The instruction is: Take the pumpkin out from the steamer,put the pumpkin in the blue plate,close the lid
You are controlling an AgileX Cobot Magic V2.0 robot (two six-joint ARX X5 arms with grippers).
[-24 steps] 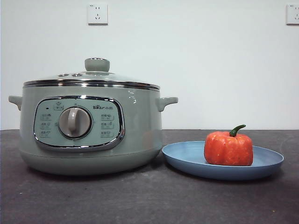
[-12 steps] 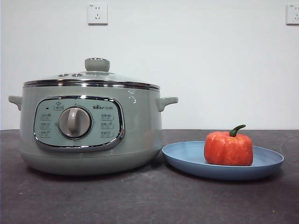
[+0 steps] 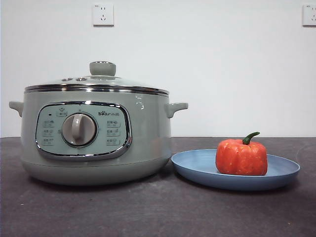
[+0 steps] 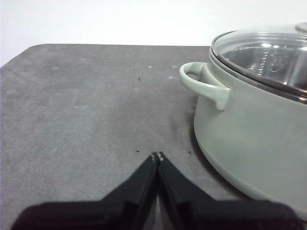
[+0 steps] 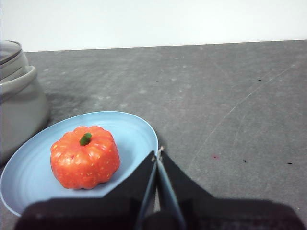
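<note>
Two things stand on the dark bench [image 3: 148, 212] in the front view: the steamer [image 3: 96, 133] on the left and the blue plate [image 3: 197, 165] on the right, its rim reaching just under the steamer's curved side. The lid [image 3: 98, 84] sits flat on the steamer, its steel rim seated on the pot's edge and the green knob upright on top. The pumpkin [image 3: 241, 157] rests upright on the plate, toward its right half, green stem curling up. Two wall sockets [image 3: 102, 15] show on the white wall behind. No arm appears in this view.

From the left wrist, the left claw [image 4: 157, 155] hangs above bare bench with its jaws pressed together, tips touching and holding nothing. The steamer's side handle is near it, and the glass lid closes the pot.

From the right wrist, the right claw [image 5: 157, 152] is likewise pinched closed and empty, its tips over the plate's rim at the side away from the steamer. The pumpkin sits in the plate between the claw and the steamer, apart from the claw.
</note>
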